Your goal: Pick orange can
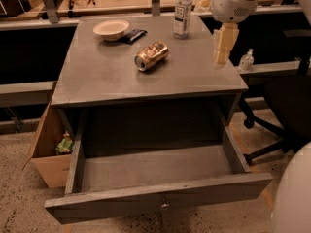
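Note:
The orange can [151, 56] lies on its side near the middle of the grey table top [107, 76], its silver end facing front left. My gripper [222, 57] hangs from the white arm above the right part of the table, to the right of the can and well apart from it. It holds nothing.
A clear water bottle [182, 12] stands at the back right of the table. A cream bowl [111, 29] and a black flat object [133, 35] lie at the back left. An open drawer [155, 174] juts out in front. A cardboard box [48, 149] stands left, an office chair [282, 106] right.

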Action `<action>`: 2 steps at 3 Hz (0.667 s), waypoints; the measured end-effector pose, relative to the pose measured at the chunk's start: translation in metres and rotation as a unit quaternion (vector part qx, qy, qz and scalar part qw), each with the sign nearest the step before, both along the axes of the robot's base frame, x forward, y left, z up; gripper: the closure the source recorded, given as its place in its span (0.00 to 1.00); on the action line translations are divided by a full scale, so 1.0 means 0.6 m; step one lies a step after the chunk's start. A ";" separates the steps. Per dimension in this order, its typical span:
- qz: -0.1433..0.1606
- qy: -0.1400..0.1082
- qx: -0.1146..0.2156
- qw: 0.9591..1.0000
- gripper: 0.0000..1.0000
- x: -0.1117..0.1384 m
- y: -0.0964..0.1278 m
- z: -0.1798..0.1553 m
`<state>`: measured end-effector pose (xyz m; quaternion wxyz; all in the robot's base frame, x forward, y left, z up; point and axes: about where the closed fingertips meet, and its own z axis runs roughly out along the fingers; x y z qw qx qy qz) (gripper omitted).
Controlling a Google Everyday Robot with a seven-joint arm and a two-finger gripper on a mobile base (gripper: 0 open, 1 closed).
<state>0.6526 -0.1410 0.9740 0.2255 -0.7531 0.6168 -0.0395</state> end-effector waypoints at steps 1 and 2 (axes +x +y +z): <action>0.019 0.005 -0.044 0.999 0.00 0.019 0.004 -0.027; 0.076 0.019 -0.081 0.994 0.00 0.063 0.015 -0.071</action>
